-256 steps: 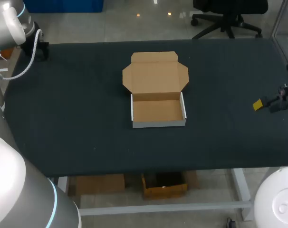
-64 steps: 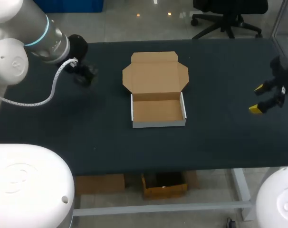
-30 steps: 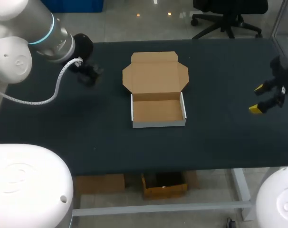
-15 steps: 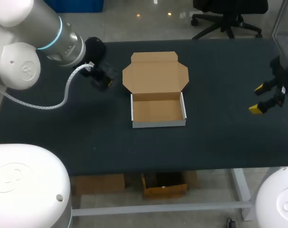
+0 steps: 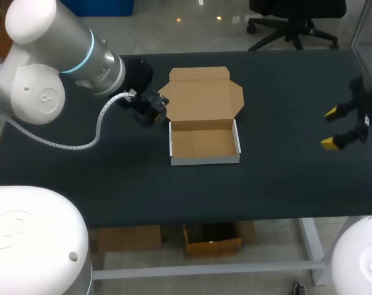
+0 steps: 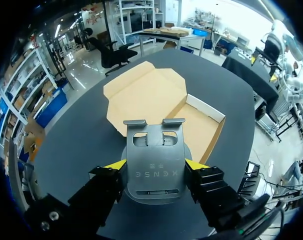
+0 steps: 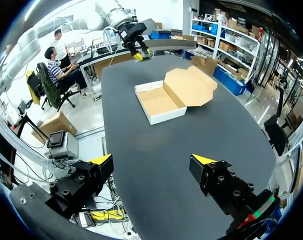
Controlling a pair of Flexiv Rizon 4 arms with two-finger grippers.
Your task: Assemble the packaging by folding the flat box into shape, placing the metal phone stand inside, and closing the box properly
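1. Two arms reach over the dark table (image 5: 284, 178): the left arm (image 5: 57, 67) comes in from the left side, and the right arm shows only at the far right edge.
2. One cardboard box (image 5: 204, 142) sits near the middle of the table. Its tray is folded into shape, white on the outer walls and brown inside.
3. Behind the tray, on the side away from the robot, the lid (image 5: 201, 95) lies open and flat on the table, still joined to the tray's back wall.
4. Between the yellow tips of the left gripper (image 6: 155, 166) stands the grey metal phone stand (image 6: 155, 150). Both fingers press on its sides, so the gripper is clenched on it.
5. From above, the left gripper hangs just beside the lid's left corner, close to the tray's back left corner. In the left wrist view, the box lies ahead of the held stand.
6. Over the table's right end is the right gripper (image 5: 331, 128), well apart from the box. Its fingers are spread wide with nothing between them.
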